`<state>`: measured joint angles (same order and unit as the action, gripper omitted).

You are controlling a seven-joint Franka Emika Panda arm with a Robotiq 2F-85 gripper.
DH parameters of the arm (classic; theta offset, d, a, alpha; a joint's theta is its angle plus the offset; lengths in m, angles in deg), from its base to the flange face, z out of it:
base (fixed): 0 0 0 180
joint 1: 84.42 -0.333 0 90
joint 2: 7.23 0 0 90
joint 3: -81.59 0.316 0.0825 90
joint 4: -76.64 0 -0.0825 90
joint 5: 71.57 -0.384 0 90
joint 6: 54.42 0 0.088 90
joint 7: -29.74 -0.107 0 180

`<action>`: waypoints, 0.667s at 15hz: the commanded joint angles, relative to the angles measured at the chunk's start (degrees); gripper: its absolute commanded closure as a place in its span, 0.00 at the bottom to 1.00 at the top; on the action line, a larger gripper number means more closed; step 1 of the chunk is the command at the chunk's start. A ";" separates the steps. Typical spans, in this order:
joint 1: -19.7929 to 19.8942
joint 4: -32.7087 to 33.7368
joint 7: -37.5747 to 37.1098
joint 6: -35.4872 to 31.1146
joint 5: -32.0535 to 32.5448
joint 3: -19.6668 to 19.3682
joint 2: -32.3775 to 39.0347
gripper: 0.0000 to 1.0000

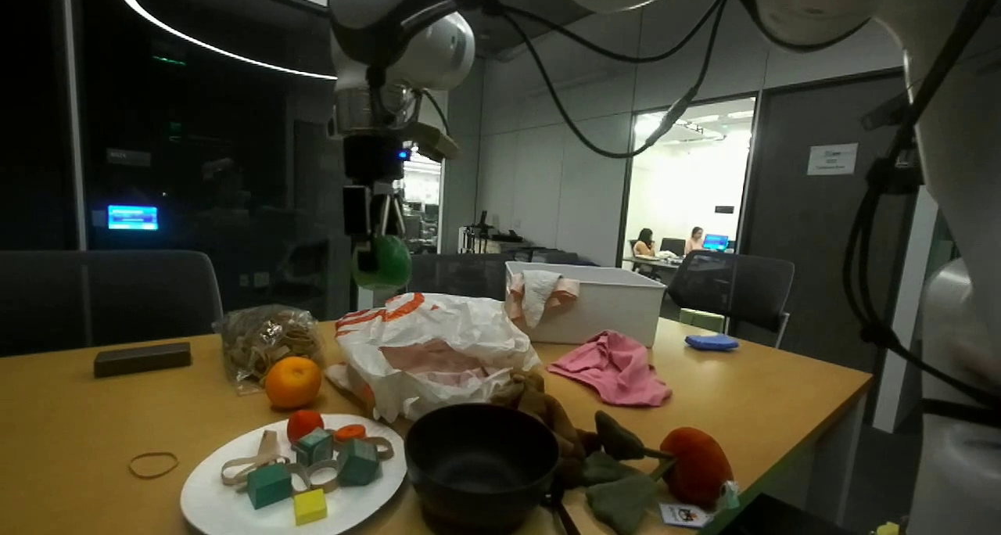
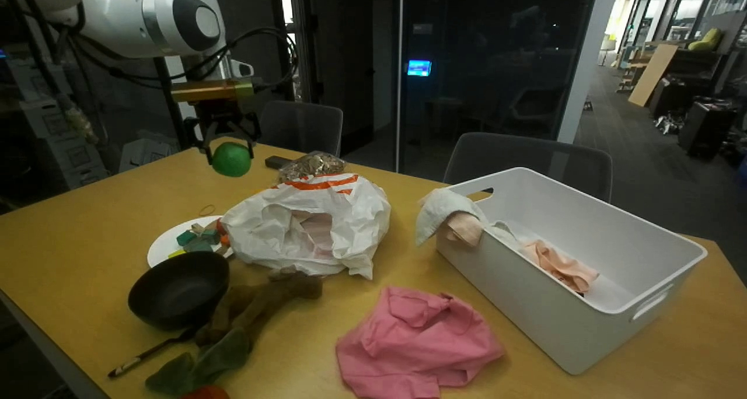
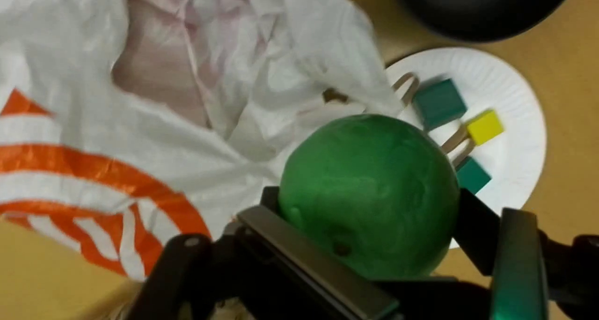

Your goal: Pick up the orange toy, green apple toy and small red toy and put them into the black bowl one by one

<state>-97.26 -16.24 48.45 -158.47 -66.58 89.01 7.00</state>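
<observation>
- And the gripper (image 2: 230, 153) holds one round green apple toy (image 3: 369, 189), dark dimple (image 3: 341, 249) facing out in the wrist view!
- One orange toy (image 1: 293, 383), one black bowl (image 1: 478, 447), mouth upward, on the worktop (image 1: 70, 433).

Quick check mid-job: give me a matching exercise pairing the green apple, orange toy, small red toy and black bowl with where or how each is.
Things
1. green apple toy
2. orange toy
3. small red toy
4. black bowl

States
A. on the white plate
B. open side up, nothing visible inside
C. held in the end effector
D. on the table, by the clear bag

Pairs: 1-C, 2-D, 3-A, 4-B
</observation>
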 commanded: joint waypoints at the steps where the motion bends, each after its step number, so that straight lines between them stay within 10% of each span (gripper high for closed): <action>1: 4.30 -14.13 -0.51 2.60 -10.52 0.94 -11.63 0.36; 10: 4.74 -39.29 1.72 -14.75 -16.30 -0.07 -22.91 0.36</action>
<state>-92.29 -47.37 48.57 -165.57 -82.28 88.97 -10.74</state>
